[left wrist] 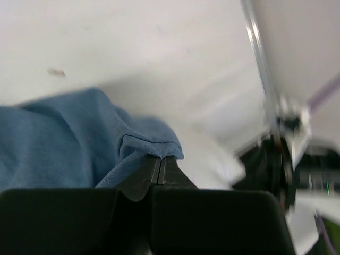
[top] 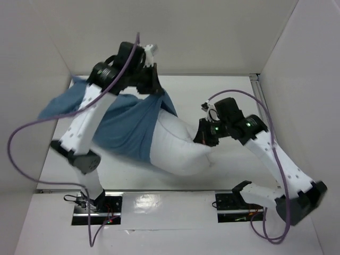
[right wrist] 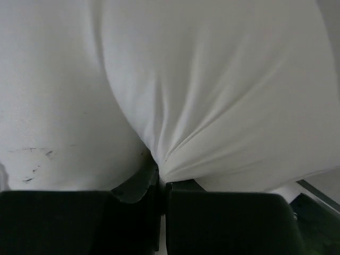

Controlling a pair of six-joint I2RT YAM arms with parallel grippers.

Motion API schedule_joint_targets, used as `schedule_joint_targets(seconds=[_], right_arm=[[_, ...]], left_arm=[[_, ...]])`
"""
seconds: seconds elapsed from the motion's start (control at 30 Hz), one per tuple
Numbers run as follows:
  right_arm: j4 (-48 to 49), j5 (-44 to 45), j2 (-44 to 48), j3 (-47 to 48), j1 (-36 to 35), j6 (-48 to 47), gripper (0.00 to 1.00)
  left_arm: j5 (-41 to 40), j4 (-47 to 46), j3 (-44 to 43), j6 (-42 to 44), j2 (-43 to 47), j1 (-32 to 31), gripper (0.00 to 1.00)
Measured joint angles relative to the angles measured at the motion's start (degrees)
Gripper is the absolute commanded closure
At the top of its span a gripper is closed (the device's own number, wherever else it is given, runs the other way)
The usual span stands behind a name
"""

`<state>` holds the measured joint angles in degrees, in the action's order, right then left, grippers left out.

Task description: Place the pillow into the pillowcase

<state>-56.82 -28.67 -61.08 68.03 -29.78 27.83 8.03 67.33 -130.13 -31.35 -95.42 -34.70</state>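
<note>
Pillow part-covered, pinched at the bare end and at the hem.

Nearest, right claw pressed together on a fold of the bare white end, cloth puckering softly around the grip. Hangs plump above the bench, far part covered by the pillowcase. Farther off, left claw clamped shut on the blue hem. Looks light, squashy and limp throughout, and likely to slide out of thin pinches. Best held by a deep fold of stuffing and by the stitched hem edge.
</note>
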Motion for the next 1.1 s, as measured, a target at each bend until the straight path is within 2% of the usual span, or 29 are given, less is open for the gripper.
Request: schedule_joint_targets(seconds=[0.03, 0.07, 0.1, 0.13, 0.2, 0.23, 0.27, 0.4, 0.47, 0.63, 0.73, 0.8, 0.93, 1.1], right_arm=[[0.8, -1.1, -2.7, -0.1, 0.6, 0.6, 1.00], [1.8, -2.2, -5.6, 0.0, 1.5, 1.1, 0.95], [3.0, -2.9, -9.5, 0.0, 3.0, 1.3, 0.82], [3.8, -3.6, -13.0, 0.3, 4.9, 1.6, 0.45], [6.8, -3.3, -19.7, 1.2, 10.4, 1.7, 0.28], [8.6, -2.2, -21.7, 1.5, 13.4, 1.7, 0.21], [10.4, -0.5, -23.1, 1.7, 16.2, 1.8, 0.18], [16.0, 7.6, -24.4, 2.3, 24.7, 3.0, 0.14], [18.0, 10.2, -24.0, 2.5, 27.0, 3.1, 0.13], [18.6, 13.7, -20.2, 2.6, 27.8, 1.8, 0.09], [18.8, 12.8, -15.2, 1.9, 27.3, 1.1, 0.06], [18.8, 12.3, -11.3, 0.4, 25.0, 1.4, 0.04], [20.1, 10.9, -6.1, -4.9, 15.7, 4.9, 0.02], [22.1, 11.1, -4.7, -12.6, 3.7, 12.6, 0.00]], left_arm=[[1.0, -0.5, -4.2, 0.2, -6.0, 2.8, 0.87], [1.9, -1.5, -7.7, 0.7, -11.9, 5.0, 0.71], [2.7, -2.7, -10.7, 1.5, -17.7, 6.7, 0.55], [3.2, -4.7, -12.8, 1.8, -22.6, 8.2, 0.29], [4.1, -9.5, -12.9, 2.0, -29.6, 10.7, 0.13], [4.1, -10.9, -10.8, 2.1, -30.4, 11.6, 0.10], [4.0, -12.1, -7.4, 2.6, -30.5, 12.5, 0.09], [2.7, -16.3, 3.0, 4.3, -22.5, 13.2, 0.28], [1.7, -16.6, 6.1, 5.6, -15.7, 12.5, 0.29], [-3.8, -20.3, 15.4, 9.2, 2.8, 9.7, 0.13], [-7.5, -20.6, 22.5, 12.0, 8.6, 8.5, 0.09], [-9.8, -21.2, 26.9, 14.0, 9.7, 8.5, 0.09], [-13.8, -21.5, 35.1, 16.7, 6.1, 8.5, 0.09], [-17.9, -21.7, 43.1, 18.0, 4.5, 8.4, 0.10]])
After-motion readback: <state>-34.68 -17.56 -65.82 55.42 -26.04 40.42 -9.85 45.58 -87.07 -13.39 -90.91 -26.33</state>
